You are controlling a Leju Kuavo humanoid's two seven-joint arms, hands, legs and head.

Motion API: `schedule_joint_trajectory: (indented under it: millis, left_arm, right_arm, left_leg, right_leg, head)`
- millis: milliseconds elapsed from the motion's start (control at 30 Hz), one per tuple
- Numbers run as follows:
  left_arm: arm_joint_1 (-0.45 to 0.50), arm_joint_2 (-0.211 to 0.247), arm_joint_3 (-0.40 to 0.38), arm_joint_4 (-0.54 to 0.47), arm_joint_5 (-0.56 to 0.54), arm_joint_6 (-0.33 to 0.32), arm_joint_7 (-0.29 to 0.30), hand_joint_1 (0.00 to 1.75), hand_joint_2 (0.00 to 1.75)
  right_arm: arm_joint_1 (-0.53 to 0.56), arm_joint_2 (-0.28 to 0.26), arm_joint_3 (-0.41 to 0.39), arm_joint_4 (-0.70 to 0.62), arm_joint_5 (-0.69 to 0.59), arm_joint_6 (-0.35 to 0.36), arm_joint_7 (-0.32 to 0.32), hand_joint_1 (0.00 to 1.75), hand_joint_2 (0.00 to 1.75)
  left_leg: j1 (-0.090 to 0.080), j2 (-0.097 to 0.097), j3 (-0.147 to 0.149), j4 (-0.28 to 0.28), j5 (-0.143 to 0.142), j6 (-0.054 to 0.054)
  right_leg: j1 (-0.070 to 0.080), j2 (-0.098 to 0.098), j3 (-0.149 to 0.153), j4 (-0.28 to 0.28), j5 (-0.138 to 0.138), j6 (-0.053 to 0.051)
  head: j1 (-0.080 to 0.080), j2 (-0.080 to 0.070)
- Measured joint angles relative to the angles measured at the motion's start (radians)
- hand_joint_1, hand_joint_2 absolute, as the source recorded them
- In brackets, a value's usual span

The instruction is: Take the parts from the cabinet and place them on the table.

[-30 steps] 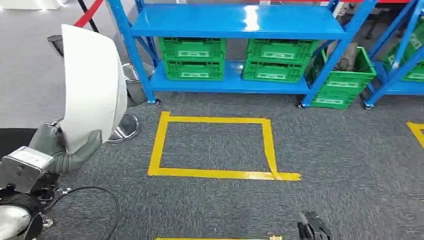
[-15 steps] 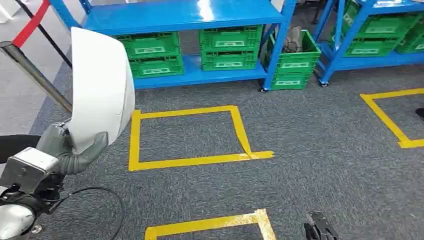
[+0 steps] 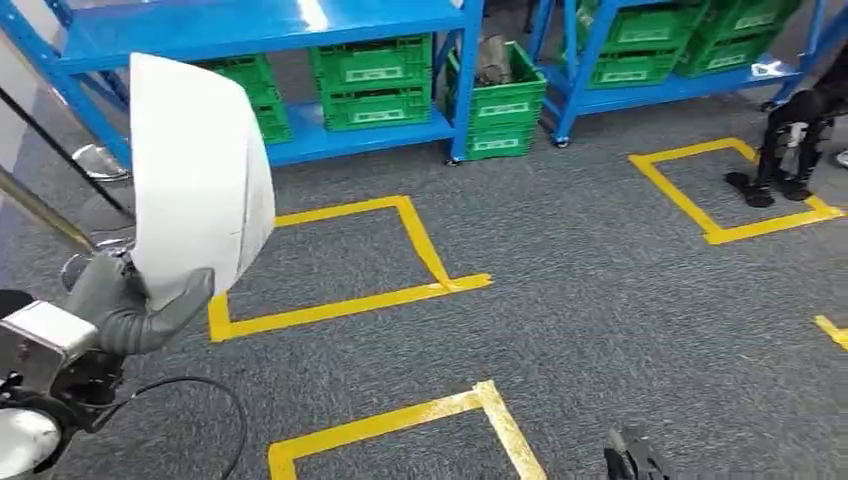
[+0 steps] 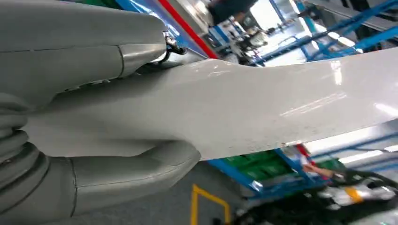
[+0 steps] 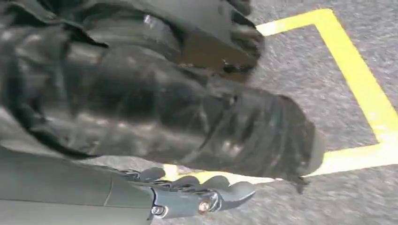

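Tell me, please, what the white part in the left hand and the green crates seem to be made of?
White part: probably moulded plastic or painted sheet, smooth and glossy; light streaks reflect on its curved surface. The left hand grips its lower edge.
Green crates: probably rigid plastic, matte, with ribbed, slotted walls.

No legible text; white labels on the green crates [image 3: 375,80] too blurred.

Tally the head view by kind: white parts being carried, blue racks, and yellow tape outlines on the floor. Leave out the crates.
white part, held by the left hand: 1
blue racks: 2
yellow tape outlines, two of them cut off by the picture's edge: 4
Total: 7
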Motion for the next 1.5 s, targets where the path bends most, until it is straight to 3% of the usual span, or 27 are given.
schedule_joint_trajectory:
  millis: [67,133,200,267,300,333,433,500,533,600,633,667,733,767,800,867,933,967,1000,1033,1133,1200,1267,1300,1333,1467,1500]
  left_arm:
    - [0.006,0.000,0.001,0.000,0.024,-0.013,-0.014,1.75,1.75]
    - [0.010,0.000,0.001,0.000,0.032,-0.015,-0.019,1.75,1.75]
    - [0.010,0.000,0.001,0.000,0.034,-0.015,-0.021,1.75,1.75]
    - [0.010,0.000,0.002,0.000,0.043,-0.019,-0.029,1.75,1.75]
    - [0.010,0.001,0.003,0.000,0.046,-0.021,-0.031,1.75,1.75]
    - [0.009,0.001,0.003,0.000,0.053,-0.024,-0.036,1.75,1.75]
    - [0.008,0.001,0.003,0.000,0.069,-0.035,-0.049,1.75,1.75]
    - [0.010,0.002,0.006,-0.001,0.079,-0.041,-0.057,1.75,1.75]
    - [0.011,0.004,0.009,0.000,0.085,-0.047,-0.062,1.75,1.75]
    - [0.013,0.005,0.010,0.000,0.090,-0.050,-0.065,1.75,1.75]
    - [0.014,0.005,0.010,0.000,0.093,-0.053,-0.066,1.75,1.75]
    - [0.014,0.005,0.011,0.000,0.095,-0.054,-0.069,1.75,1.75]
    - [0.007,0.005,0.015,0.000,0.095,-0.056,-0.074,1.75,1.75]
    - [0.002,0.005,0.021,0.000,0.093,-0.059,-0.074,1.75,1.75]
    - [-0.003,0.005,0.027,0.000,0.088,-0.064,-0.074,1.75,1.75]
    - [-0.001,0.007,0.042,-0.004,0.080,-0.083,-0.076,1.75,1.75]
    - [0.001,0.005,0.054,-0.005,0.071,-0.102,-0.086,1.75,1.75]
    - [-0.001,0.001,0.058,-0.005,0.069,-0.113,-0.095,1.75,1.75]
    - [0.001,-0.002,0.061,-0.005,0.062,-0.124,-0.102,1.75,1.75]
    - [0.003,-0.006,0.065,-0.006,0.060,-0.129,-0.109,1.75,1.75]
    - [0.011,-0.017,0.075,-0.005,0.052,-0.139,-0.116,1.75,1.75]
    - [0.011,-0.023,0.077,-0.005,0.051,-0.139,-0.116,1.75,1.75]
    - [0.011,-0.028,0.078,-0.005,0.047,-0.140,-0.116,1.75,1.75]
    - [0.010,-0.031,0.078,-0.005,0.042,-0.143,-0.116,1.75,1.75]
    - [0.010,-0.032,0.079,-0.006,0.041,-0.145,-0.116,1.75,1.75]
    - [0.008,-0.040,0.079,-0.010,0.021,-0.154,-0.105,1.75,1.75]
    - [0.005,-0.040,0.080,-0.011,0.019,-0.155,-0.103,1.75,1.75]
  right_arm:
    - [-0.005,0.000,0.010,0.000,-0.009,-0.008,-0.016,0.00,0.00]
    - [-0.005,0.000,0.014,0.000,-0.012,-0.012,-0.019,0.00,0.00]
    - [-0.001,0.000,0.014,0.000,-0.014,-0.015,-0.021,0.00,0.00]
    - [-0.002,0.000,0.015,0.000,-0.018,-0.019,-0.028,0.00,0.00]
    - [-0.005,0.000,0.017,0.000,-0.019,-0.019,-0.029,0.00,0.00]
    - [-0.004,0.000,0.019,-0.002,-0.023,-0.022,-0.032,0.00,0.00]
    - [0.013,-0.001,0.031,-0.002,-0.040,-0.037,-0.039,0.00,0.00]
    - [0.021,-0.001,0.040,-0.003,-0.051,-0.043,-0.049,0.00,0.00]
    - [0.021,-0.002,0.046,-0.003,-0.059,-0.050,-0.055,0.00,0.00]
    - [0.021,-0.004,0.058,-0.003,-0.066,-0.056,-0.061,0.00,0.00]
    - [0.022,-0.004,0.061,-0.003,-0.070,-0.060,-0.062,0.00,0.00]
    - [0.025,-0.005,0.064,-0.003,-0.072,-0.063,-0.061,0.00,0.00]
    - [0.031,-0.011,0.075,-0.014,-0.076,-0.085,-0.061,0.00,0.00]
    - [0.037,-0.018,0.081,-0.036,-0.075,-0.107,-0.073,0.00,0.00]
    - [0.046,-0.022,0.082,-0.067,-0.066,-0.127,-0.100,0.00,0.00]
    - [0.055,-0.042,0.074,-0.171,-0.020,-0.166,-0.176,0.00,0.00]
    - [0.061,-0.063,0.052,-0.268,0.038,-0.170,-0.219,0.00,0.00]
    - [0.059,-0.077,0.036,-0.317,0.068,-0.157,-0.233,0.00,0.00]
    - [0.061,-0.083,0.015,-0.371,0.098,-0.132,-0.244,0.00,0.00]
    - [0.056,-0.090,-0.015,-0.427,0.129,-0.101,-0.254,0.00,0.00]
    - [0.023,-0.088,-0.101,-0.568,0.187,-0.035,-0.259,0.00,0.00]
    - [0.029,-0.088,-0.139,-0.626,0.200,-0.022,-0.267,0.00,0.00]
    - [0.034,-0.087,-0.167,-0.676,0.209,-0.005,-0.311,0.00,0.00]
    - [0.030,-0.087,-0.174,-0.695,0.214,0.002,-0.329,0.00,0.00]
    - [0.025,-0.085,-0.180,-0.724,0.217,0.008,-0.352,0.00,0.00]
    - [0.022,-0.084,-0.202,-0.862,0.219,0.021,-0.398,0.00,0.00]
    - [0.022,-0.083,-0.204,-0.894,0.218,0.021,-0.412,0.00,0.00]
  left_leg:
    - [-0.002,0.031,-0.016,0.001,0.012,-0.001]
    - [-0.001,0.057,-0.032,0.005,0.022,-0.006]
    - [0.001,0.083,-0.044,0.012,0.026,-0.012]
    - [0.002,0.106,-0.048,0.020,0.027,-0.020]
    - [-0.007,0.114,-0.051,0.024,0.026,-0.028]
    - [-0.007,0.122,-0.052,0.025,0.029,-0.035]
    - [-0.001,0.146,-0.052,0.024,0.035,-0.051]
    - [0.005,0.055,-0.073,0.073,-0.020,-0.064]
    - [0.005,0.032,-0.102,0.147,-0.067,-0.063]
    - [0.004,0.020,-0.163,0.301,-0.135,-0.062]
    - [0.004,0.019,-0.173,0.332,-0.138,-0.059]
    - [0.004,0.018,-0.161,0.316,-0.118,-0.056]
    - [0.003,0.004,-0.089,0.177,-0.034,-0.046]
    - [0.003,-0.022,-0.050,0.098,0.002,-0.039]
    - [0.005,-0.076,-0.035,0.060,0.000,-0.030]
    - [0.003,-0.066,-0.035,0.041,-0.007,-0.035]
    - [0.002,-0.041,-0.039,0.033,0.005,-0.026]
    - [0.011,-0.022,-0.038,0.024,0.012,-0.022]
    - [0.010,-0.013,-0.038,0.022,0.016,-0.019]
    - [0.008,-0.001,-0.041,0.022,0.018,-0.015]
    - [0.004,0.051,-0.046,0.023,0.019,-0.013]
    - [0.004,0.073,-0.045,0.023,0.019,-0.013]
    - [0.003,0.094,-0.043,0.023,0.018,-0.016]
    - [0.000,0.103,-0.041,0.024,0.016,-0.020]
    - [-0.007,0.112,-0.044,0.026,0.016,-0.026]
    - [-0.008,0.147,-0.044,0.026,0.015,-0.045]
    - [-0.003,0.098,-0.048,0.040,-0.003,-0.052]
  right_leg:
    - [-0.009,-0.027,-0.056,0.161,-0.089,0.014]
    - [-0.016,-0.033,-0.068,0.237,-0.115,0.026]
    - [-0.023,-0.044,0.021,0.125,-0.067,0.031]
    - [-0.023,-0.096,0.142,-0.060,-0.031,0.032]
    - [-0.015,-0.117,0.156,-0.076,-0.041,0.019]
    - [-0.013,-0.099,0.148,-0.075,-0.031,0.003]
    - [-0.011,-0.072,0.133,-0.075,-0.020,-0.021]
    - [-0.016,-0.057,0.128,-0.079,-0.007,-0.038]
    - [-0.015,-0.048,0.122,-0.079,-0.003,-0.044]
    - [-0.011,-0.024,0.111,-0.079,0.004,-0.049]
    - [-0.009,-0.008,0.107,-0.078,0.008,-0.049]
    - [-0.008,0.005,0.104,-0.076,0.011,-0.048]
    - [-0.007,0.034,0.098,-0.070,0.014,-0.043]
    - [-0.007,0.047,0.096,-0.067,0.015,-0.042]
    - [-0.007,0.056,0.090,-0.061,0.017,-0.037]
    - [-0.012,0.082,0.064,-0.053,0.028,-0.020]
    - [-0.016,0.113,0.053,-0.061,0.043,0.000]
    - [-0.017,0.102,0.044,-0.054,0.037,0.001]
    - [-0.009,0.039,0.028,-0.026,0.010,0.004]
    - [-0.010,0.002,0.003,0.031,-0.026,0.008]
    - [-0.012,-0.034,-0.085,0.254,-0.120,0.016]
    - [-0.013,-0.039,-0.043,0.205,-0.083,0.017]
    - [-0.012,-0.061,0.072,0.010,-0.005,0.011]
    - [-0.006,-0.101,0.107,-0.063,-0.007,0.006]
    - [0.005,-0.127,0.120,-0.069,-0.010,-0.007]
    - [0.003,-0.076,0.104,-0.073,0.001,-0.038]
    - [-0.001,-0.067,0.107,-0.077,0.006,-0.045]
  head:
    - [0.000,0.000]
    - [0.001,0.000]
    - [0.001,0.000]
    - [0.001,0.000]
    - [0.002,0.000]
    - [-0.005,0.000]
    - [-0.005,0.000]
    - [-0.009,0.000]
    - [-0.012,0.000]
    - [-0.012,0.000]
    - [-0.013,0.000]
    - [-0.013,0.000]
    - [-0.013,0.000]
    - [-0.013,0.000]
    - [-0.011,0.000]
    - [-0.014,0.000]
    - [-0.014,0.000]
    - [-0.013,0.000]
    - [-0.003,0.000]
    - [0.004,0.000]
    - [0.002,0.000]
    - [0.003,0.000]
    - [0.003,0.000]
    - [0.003,0.000]
    - [0.003,0.000]
    - [0.002,0.000]
    - [0.000,0.000]
